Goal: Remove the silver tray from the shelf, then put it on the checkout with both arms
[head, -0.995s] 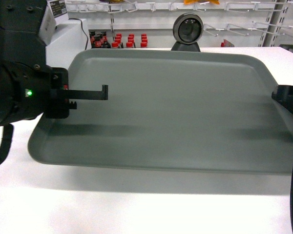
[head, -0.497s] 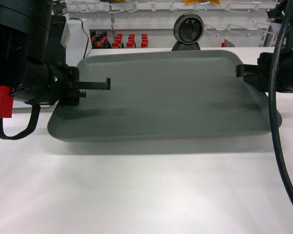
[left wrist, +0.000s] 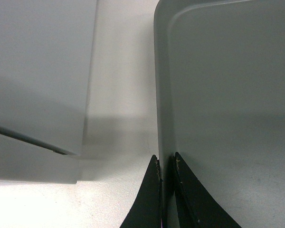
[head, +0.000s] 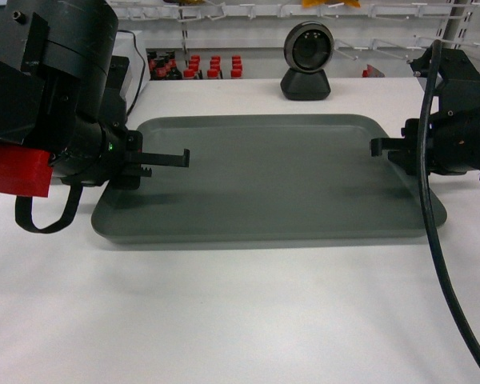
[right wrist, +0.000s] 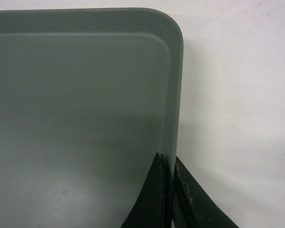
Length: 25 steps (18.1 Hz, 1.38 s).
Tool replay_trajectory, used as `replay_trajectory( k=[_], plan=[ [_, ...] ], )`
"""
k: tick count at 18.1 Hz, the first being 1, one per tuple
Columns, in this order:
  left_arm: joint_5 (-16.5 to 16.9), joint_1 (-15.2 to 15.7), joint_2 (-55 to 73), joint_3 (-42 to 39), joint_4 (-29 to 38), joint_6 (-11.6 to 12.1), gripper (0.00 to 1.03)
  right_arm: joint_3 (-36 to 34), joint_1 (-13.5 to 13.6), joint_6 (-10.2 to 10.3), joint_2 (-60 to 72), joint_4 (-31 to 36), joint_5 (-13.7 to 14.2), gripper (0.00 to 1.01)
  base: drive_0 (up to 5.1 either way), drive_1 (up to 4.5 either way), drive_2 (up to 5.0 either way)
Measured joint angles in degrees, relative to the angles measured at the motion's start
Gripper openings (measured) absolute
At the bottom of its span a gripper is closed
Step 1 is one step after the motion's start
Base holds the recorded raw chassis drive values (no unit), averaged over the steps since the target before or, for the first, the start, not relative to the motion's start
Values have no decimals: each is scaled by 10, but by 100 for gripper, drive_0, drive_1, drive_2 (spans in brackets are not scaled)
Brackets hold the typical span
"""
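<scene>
The silver tray (head: 272,176) is grey-green with a low rim. It lies flat and low over the white checkout (head: 240,320); whether it rests on the top I cannot tell. My left gripper (head: 172,162), on the arm with the red part, is shut on the tray's left rim. The left wrist view shows the rim of the tray (left wrist: 228,95) pinched in the left gripper (left wrist: 166,161). My right gripper (head: 380,152) is shut on the right rim. In the right wrist view the right gripper (right wrist: 167,161) clamps the rim of the tray (right wrist: 76,104) below its rounded corner.
A round black camera-like device (head: 308,60) stands on the table just beyond the tray. A white box (head: 132,68) sits at the back left, close to the tray's left edge (left wrist: 38,71). Shelves with red-capped bottles (head: 196,68) and hooks lie behind. A black cable (head: 440,264) hangs at right.
Both grippers have carried the tray down and away from the camera, from high and close to low and level over the table. Both stayed shut on its rims.
</scene>
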Motion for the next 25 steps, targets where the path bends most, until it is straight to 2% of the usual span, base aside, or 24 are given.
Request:
replay_trajectory(
  k=[1, 3, 5, 6, 8, 12, 14, 17, 18, 20, 21, 25],
  plan=[
    [-1, -1, 2, 3, -5, -2, 5, 3, 0, -4, 4, -1, 1, 3, 0, 0, 0],
    [-24, -4, 5, 7, -9, 4, 23, 4, 1, -9, 9, -2, 2, 3, 0, 0, 0],
    [-31, -2, 6, 10, -9, 5, 41, 5, -1, -54, 11, -1, 10, 21, 0, 0, 0],
    [-35, 1, 6, 10, -7, 5, 50, 5, -1, -65, 11, -1, 13, 30, 0, 0, 0],
    [-29, 2, 5, 11, 5, 5, 66, 5, -5, -71, 10, 2, 16, 46, 0, 0, 0],
    [-30, -9, -20, 12, 16, 7, 100, -6, -6, -68, -16, 23, 9, 83, 0, 0, 0],
    [-32, -14, -48, 11, 41, 11, 98, -29, -9, -60, -56, 49, 1, 100, 0, 0, 0],
    [-31, -29, -121, -9, 90, 21, 98, -74, -17, -31, -118, 90, -24, 98, 0, 0, 0],
    [-23, -36, -155, -25, 104, 23, 98, -94, -24, -14, -143, 98, -29, 98, 0, 0, 0],
    [-20, -43, -203, -52, 100, 24, 98, -128, -37, 11, -183, 110, -33, 98, 0, 0, 0],
    [-15, -43, -221, -68, 95, 24, 98, -142, -45, 17, -197, 114, -33, 98, 0, 0, 0],
    [5, -26, -330, -142, 75, -2, 98, -197, -72, 58, -260, 140, -30, 98, 0, 0, 0]
  ],
)
